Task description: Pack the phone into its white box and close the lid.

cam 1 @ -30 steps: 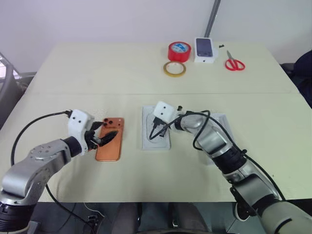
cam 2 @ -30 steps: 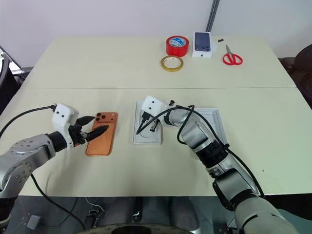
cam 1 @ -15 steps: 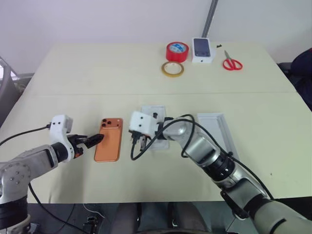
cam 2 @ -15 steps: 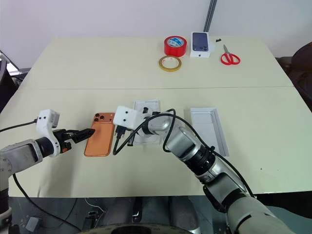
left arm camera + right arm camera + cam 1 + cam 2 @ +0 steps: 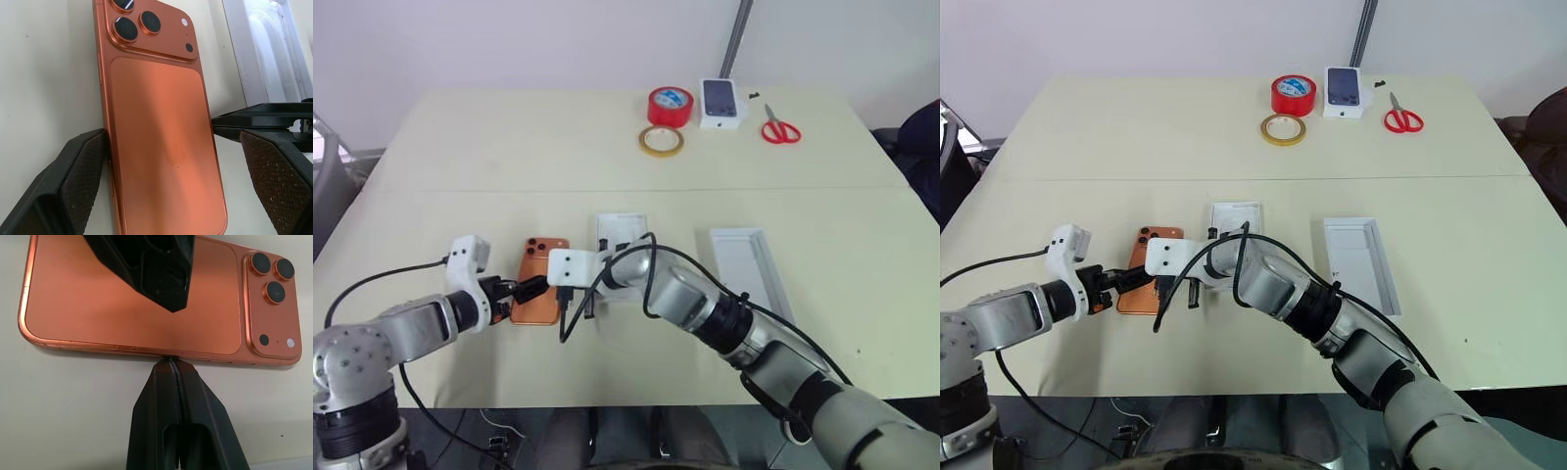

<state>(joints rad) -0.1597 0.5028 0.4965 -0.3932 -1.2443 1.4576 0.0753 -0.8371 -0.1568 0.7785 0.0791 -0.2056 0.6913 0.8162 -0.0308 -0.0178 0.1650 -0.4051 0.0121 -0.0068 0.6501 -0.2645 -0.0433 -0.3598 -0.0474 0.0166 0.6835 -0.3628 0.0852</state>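
The phone lies back up on the cream table, left of the white box. My left hand straddles it, fingers spread; my right hand, pressed together, touches its right edge.

no readable text (no labels, brands, numbers)

My 2 arms are silver-grey metal with black bands at the joints. Each wrist carries a boxy white camera housing fed by a looping black cable. The left gripper has 2 black fingers with cross-hatched pads; the right gripper has 2 smooth black tapering fingers.
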